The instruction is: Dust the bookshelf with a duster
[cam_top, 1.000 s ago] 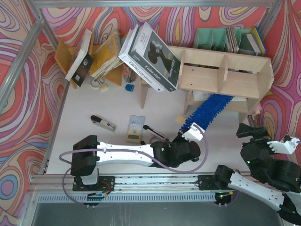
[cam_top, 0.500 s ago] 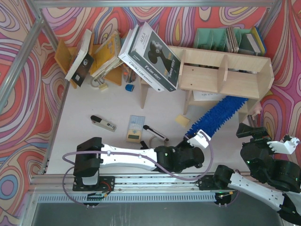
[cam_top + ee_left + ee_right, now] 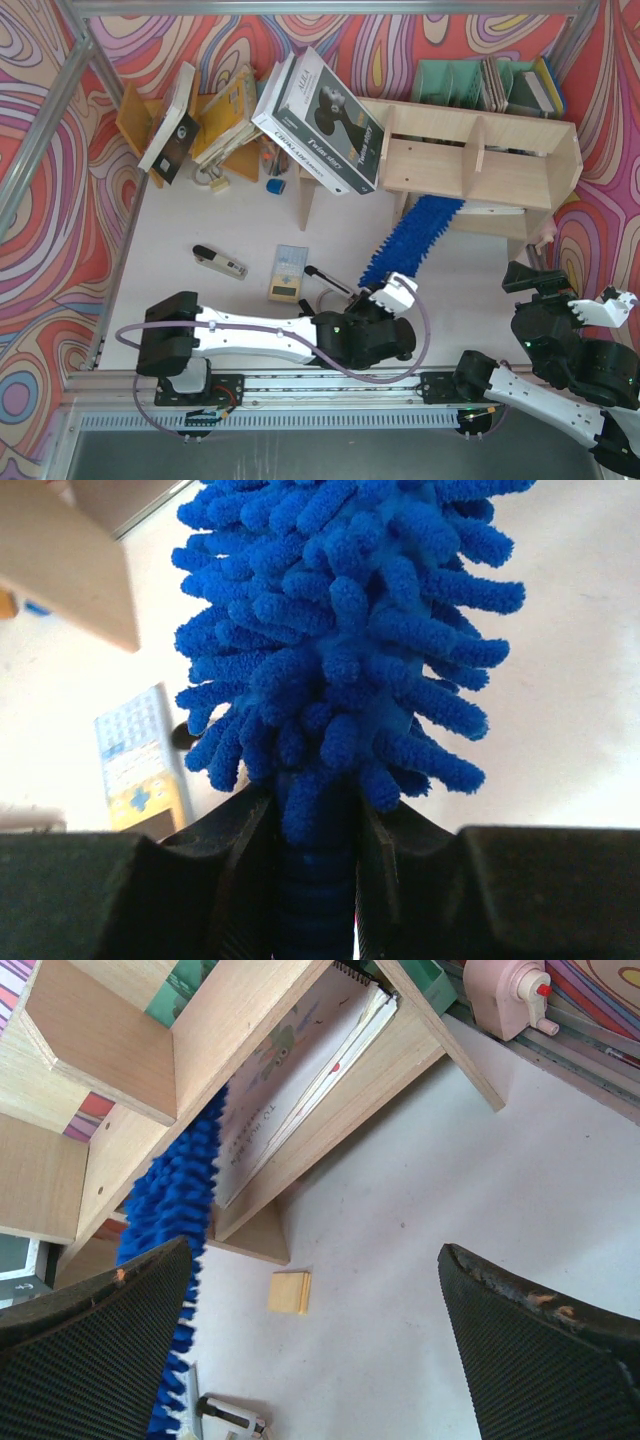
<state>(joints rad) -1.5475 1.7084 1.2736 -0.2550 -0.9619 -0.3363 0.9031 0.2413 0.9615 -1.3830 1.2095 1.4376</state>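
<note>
2 arms in view; left gripper (image 3: 315, 810) pinches the duster (image 3: 410, 238) at its neck, tip reaching the bookshelf's (image 3: 480, 160) lower opening; right gripper (image 3: 320, 1310) idle, jaws spread, empty. Advice: sweep lightly along the board, staying clear of the papers (image 3: 300, 1090).

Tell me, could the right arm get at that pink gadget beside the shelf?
Probably yes. The right gripper is open and empty, and the pink gadget stands just past the bookshelf's right end, with nothing standing between them. The duster is off to the other side.
</note>
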